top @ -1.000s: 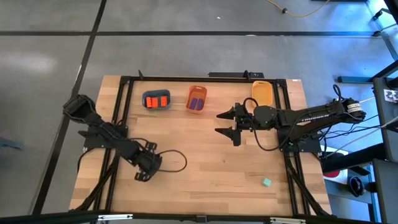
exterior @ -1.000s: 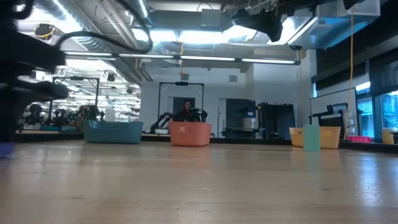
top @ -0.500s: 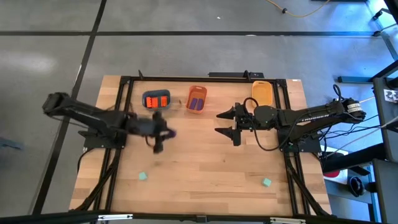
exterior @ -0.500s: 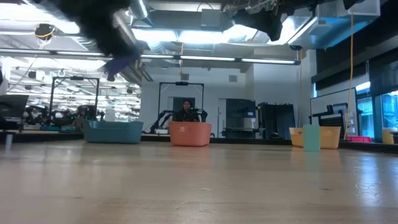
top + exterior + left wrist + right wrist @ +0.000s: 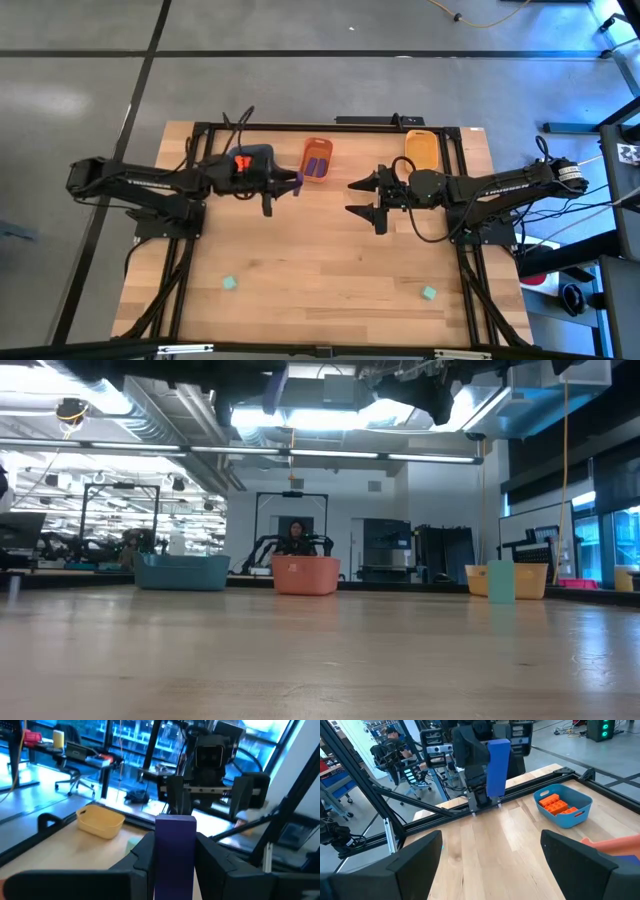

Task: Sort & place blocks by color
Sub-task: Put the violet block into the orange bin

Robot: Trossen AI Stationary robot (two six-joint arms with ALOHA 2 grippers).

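While the right gripper [image 5: 372, 203] waits with its fingers spread wide, just right of the orange tray [image 5: 317, 159], the left gripper [image 5: 292, 182] has swung up from the near left part of the table and now hangs just left of that tray, clamped on a purple brick [image 5: 174, 851] that stands upright between its fingers [image 5: 142, 855]. Half a second back it was short of the blue-grey tray [image 5: 252, 161]; now the arm lies across that tray, with a patch of the orange-red bricks [image 5: 241, 163] showing beside it. Purple bricks [image 5: 317, 163] already lie in the orange tray, so the carry looks nearly over and the release there is likely next. Two mint-green cubes remain loose, well nearer than the orange tray: one [image 5: 230, 283] to its near left, one [image 5: 428, 293] to its near right. The yellow tray [image 5: 422, 150], right of the orange one, shows no block.
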